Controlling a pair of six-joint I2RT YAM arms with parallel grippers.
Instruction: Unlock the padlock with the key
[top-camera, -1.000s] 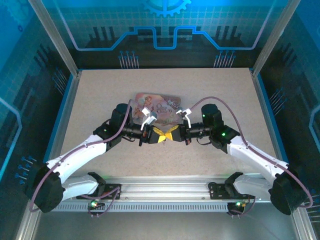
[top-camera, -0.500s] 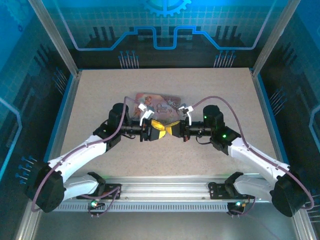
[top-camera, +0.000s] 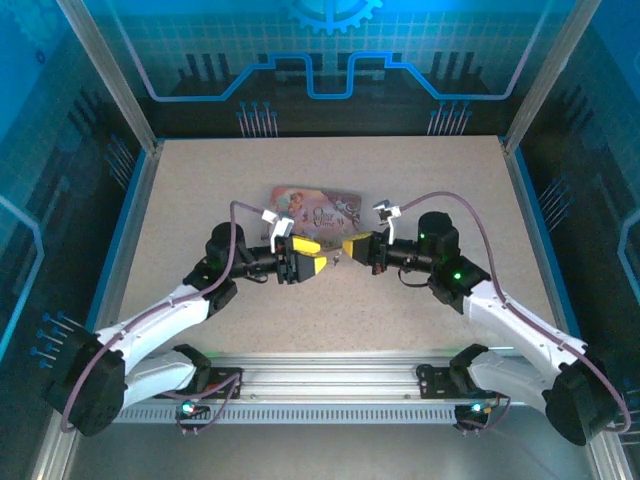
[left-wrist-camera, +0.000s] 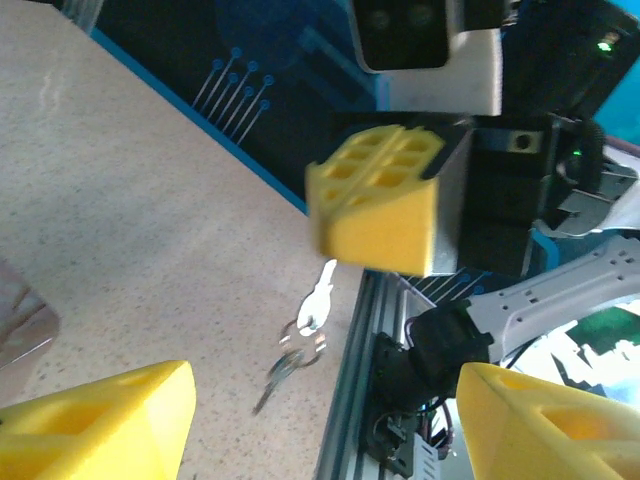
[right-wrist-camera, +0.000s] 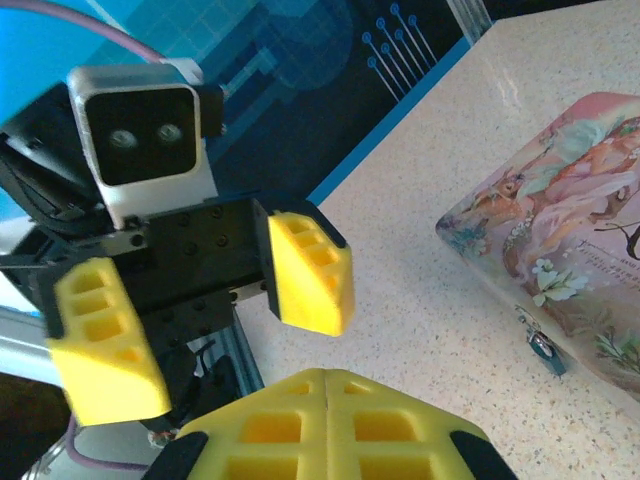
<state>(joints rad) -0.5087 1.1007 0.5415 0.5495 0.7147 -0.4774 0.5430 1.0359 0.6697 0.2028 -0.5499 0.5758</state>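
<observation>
**Over mid-worktop: arms tip to tip, key at the right fingers**

At the centre of the top view we find both arms reaching inward above the speckled worktop (top-camera: 200, 190). Their yellow tips face each other across a small gap.

Left fingers (top-camera: 309, 265): spread apart. In the left wrist view they sit in the lower left (left-wrist-camera: 100, 425) and lower right corners of the frame, with a broad gap between. The right wrist view shows the same pair at centre left, one pad (right-wrist-camera: 310, 275) well clear of the other.

Right fingers (top-camera: 356, 247): pressed together. At the bottom centre of the right wrist view the two pads (right-wrist-camera: 328, 420) meet along a single seam.

Key (left-wrist-camera: 321, 292): pale and thin, at the centre of the left wrist frame. Its upper end meets the lower edge of the closed right fingers (left-wrist-camera: 385, 215), so we read it as pinched there by its tip. A small ring (left-wrist-camera: 303, 335) and a second, blurred key (left-wrist-camera: 275, 378) trail from it toward the lower left.

Padlock (right-wrist-camera: 545, 350): at the lower right of the right wrist frame. It has a bluish body and hangs at the near edge of the pink illustrated tin (right-wrist-camera: 565, 220), touching it. We cannot tell whether its shackle is closed.

Tin (top-camera: 316, 204): lies flat on the worktop at upper centre of the top view, just beyond the two tips. Key and padlock are apart.
</observation>
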